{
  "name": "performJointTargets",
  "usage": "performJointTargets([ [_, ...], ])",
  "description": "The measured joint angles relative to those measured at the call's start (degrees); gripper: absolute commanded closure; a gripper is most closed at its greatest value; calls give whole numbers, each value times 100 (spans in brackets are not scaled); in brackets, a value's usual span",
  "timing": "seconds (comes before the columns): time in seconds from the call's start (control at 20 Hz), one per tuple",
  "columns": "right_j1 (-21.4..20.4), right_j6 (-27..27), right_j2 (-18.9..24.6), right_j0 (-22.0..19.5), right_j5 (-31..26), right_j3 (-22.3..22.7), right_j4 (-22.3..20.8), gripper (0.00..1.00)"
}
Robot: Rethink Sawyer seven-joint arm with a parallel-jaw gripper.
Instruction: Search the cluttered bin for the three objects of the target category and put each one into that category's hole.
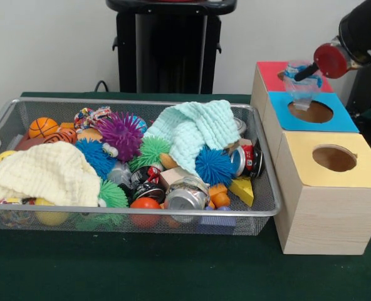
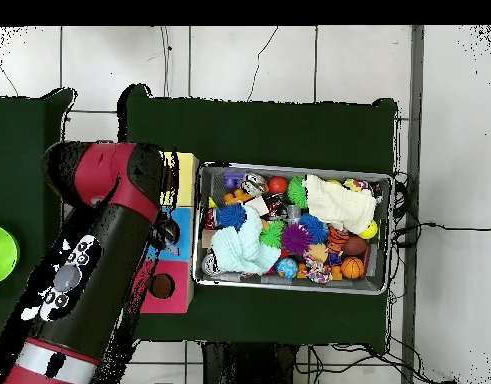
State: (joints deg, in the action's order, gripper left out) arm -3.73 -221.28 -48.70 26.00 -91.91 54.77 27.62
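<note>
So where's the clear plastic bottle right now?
In the front view the clear plastic bottle is at upper right, held by the gripper above the blue box's hole, beside the red box.

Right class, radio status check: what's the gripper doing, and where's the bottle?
Gripper above the sorting boxes, shut on a clear plastic bottle. Bottle hangs over the blue box's hole, not yet dropped. Nothing blocking the hole.
</note>
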Motion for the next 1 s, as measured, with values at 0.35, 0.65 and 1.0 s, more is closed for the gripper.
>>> performJointTargets([
  [0.35, 152, 0, -44, 8, 0, -102, 118, 100],
  [0.65, 351, 0, -58, -2, 0, -352, 323, 100],
  [1.0, 676, -4, -84, -58, -5, -706, 528, 100],
])
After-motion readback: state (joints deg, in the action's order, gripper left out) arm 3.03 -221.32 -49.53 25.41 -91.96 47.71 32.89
